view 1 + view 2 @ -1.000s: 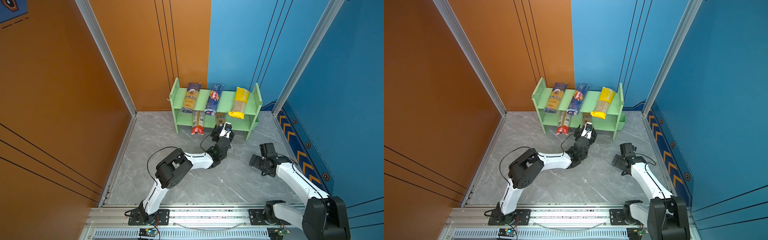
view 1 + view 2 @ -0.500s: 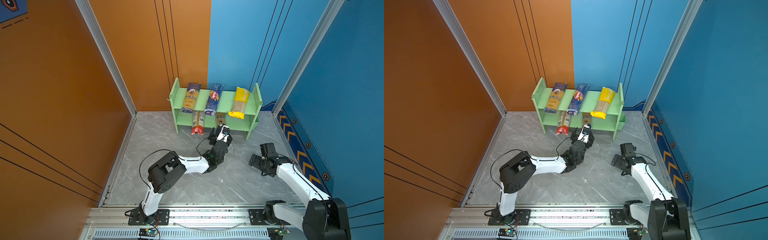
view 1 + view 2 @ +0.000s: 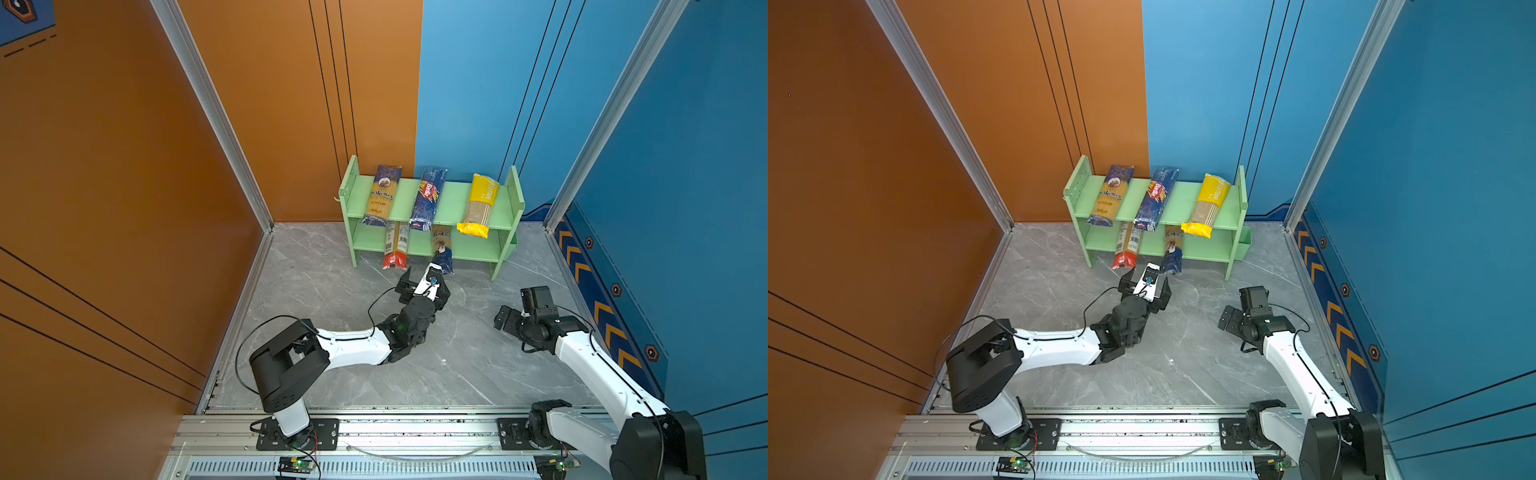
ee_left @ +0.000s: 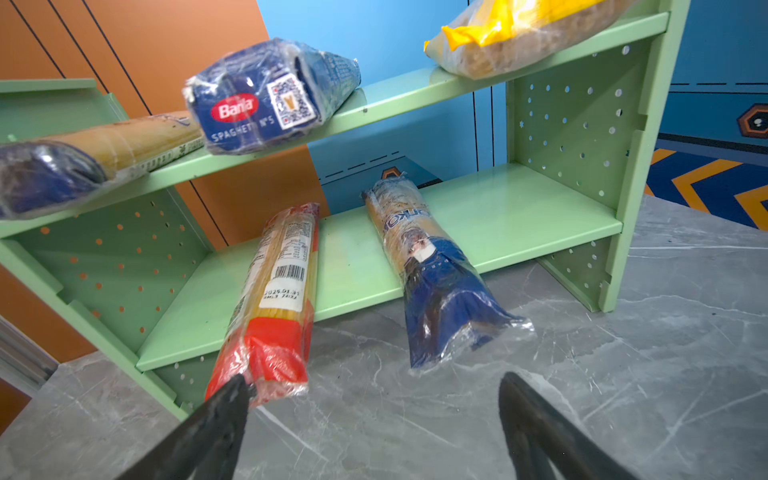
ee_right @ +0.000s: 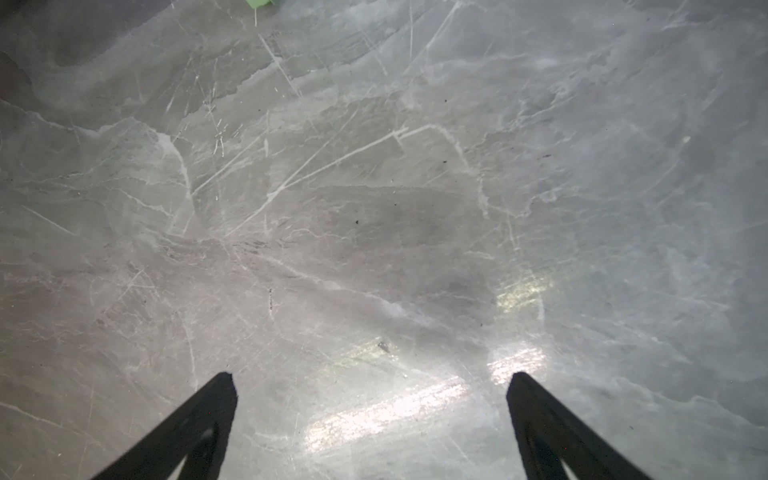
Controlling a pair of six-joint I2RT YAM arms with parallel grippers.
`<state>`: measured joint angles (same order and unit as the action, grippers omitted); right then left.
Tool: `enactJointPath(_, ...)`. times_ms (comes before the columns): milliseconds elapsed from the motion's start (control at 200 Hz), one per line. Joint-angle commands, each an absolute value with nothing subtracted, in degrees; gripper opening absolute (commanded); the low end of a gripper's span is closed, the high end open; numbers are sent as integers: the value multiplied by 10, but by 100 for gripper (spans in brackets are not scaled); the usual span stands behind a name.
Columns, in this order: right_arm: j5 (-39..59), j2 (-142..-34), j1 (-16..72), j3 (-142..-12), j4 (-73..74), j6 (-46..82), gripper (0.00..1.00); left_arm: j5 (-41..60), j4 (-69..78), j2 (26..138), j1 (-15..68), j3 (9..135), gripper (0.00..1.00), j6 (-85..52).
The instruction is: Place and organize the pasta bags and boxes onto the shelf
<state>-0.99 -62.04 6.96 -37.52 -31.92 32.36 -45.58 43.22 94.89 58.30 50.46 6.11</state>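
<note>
Left gripper (image 4: pixel 374 388): jaws wide apart, empty, near red-ended pack (image 4: pixel 270 299).
Right gripper (image 5: pixel 370 382): jaws wide apart, empty, above floor (image 5: pixel 374 208).
Pasta packs (image 3: pixel 428 199): three on top tier of shelf (image 3: pixel 455 203), two on lower tier, frame centre.

The shelf (image 3: pixel 453 203) is pastel green, side panels dotted with holes. Barilla pack (image 3: pixel 428 199): dark blue, red logo. Pastatime pack (image 3: pixel 478 205): yellow. Red-ended pack (image 3: pixel 395 249): clear. Desk (image 3: pixel 478 365): grey, white-veined.
</note>
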Motion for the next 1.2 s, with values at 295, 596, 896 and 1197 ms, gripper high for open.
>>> enactJointPath(295, 1, -644, 93, -385, -302, 317, 100, -461, 301, 813, 591, 396, 98, -28)
enactJointPath(596, 17, -670, 104, -388, -287, 286, 100, -481, 221, 740, 582, 331, 98, -91)
enactJointPath(896, 11, -665, 106, -404, -276, 203, 100, -451, 181, 662, 511, 286, 98, -104)
enactJointPath(1197, 22, -674, 91, -426, -240, 157, 100, -345, 194, 616, 367, 274, 98, -39)
